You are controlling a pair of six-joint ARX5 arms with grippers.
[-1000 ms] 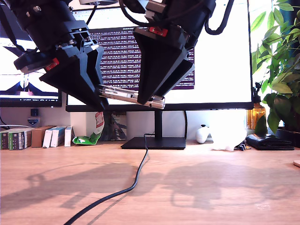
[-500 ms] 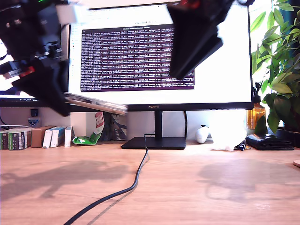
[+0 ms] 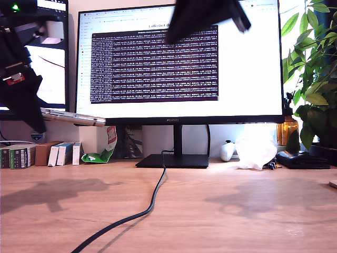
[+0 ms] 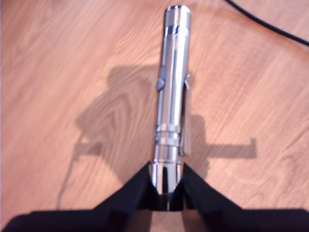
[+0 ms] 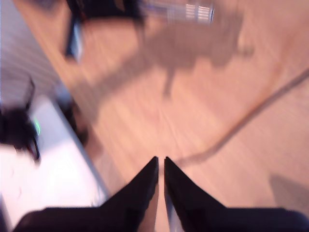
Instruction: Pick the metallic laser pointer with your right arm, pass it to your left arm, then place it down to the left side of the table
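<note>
Since a second ago: both arms parted; metallic laser pointer [image 3: 73, 117] carried off toward the exterior view's left, far end still overlapping the monitor's lower left corner.
My first gripper [image 4: 165, 193]: fingers clamped on pointer's tail only; body cantilevered above the table [image 3: 221, 211].
Risk: end grip could let it pivot or slip on descent.
My second gripper [image 5: 161, 166]: tips nearly closed, empty; view blurred.
Black cable [image 3: 142, 211]: trails from monitor stand.

Glossy metal laser pointer [image 4: 171, 96]; wood-grain table [image 4: 58, 72].
</note>
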